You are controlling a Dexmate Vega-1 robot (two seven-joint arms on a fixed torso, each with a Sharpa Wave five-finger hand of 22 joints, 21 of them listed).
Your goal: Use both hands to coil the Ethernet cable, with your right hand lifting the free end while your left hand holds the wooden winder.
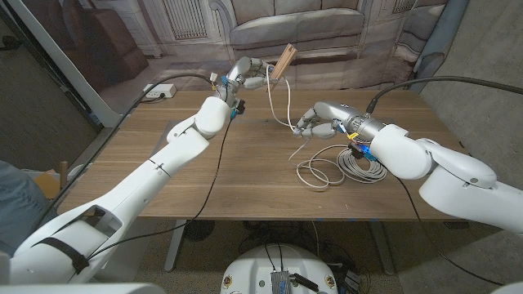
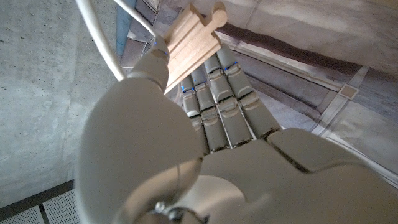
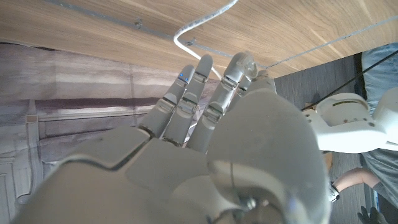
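- Nearest, right of centre in the head view: loose loops of the cable (image 1: 343, 166) lie flat on the table (image 1: 245, 180), partly under the right forearm.
- Right hand (image 1: 324, 121), just above those loops in the frame: fingers curled around the cable's rising strand. It looks held, though the contact itself is hidden (the right wrist view shows the fingers (image 3: 186, 106) only from behind, so how tightly they close I cannot tell).
- From there the strand climbs up-left to the winder (image 1: 283, 61).
- Farthest, upper centre: left hand (image 1: 249, 75) holds the winder aloft, clamped between thumb and closed fingers (plain in the left wrist view (image 2: 193, 37)).
- Winder's long axis runs tilted, notched end pointing to the frame's upper right, lower end in the hand.
- Risk, judged: the slack strand could slide off the winder's end, because little seems wrapped yet.
- Risk, judged: lifting the free end may drag the table loops into a tangle, since they overlap.
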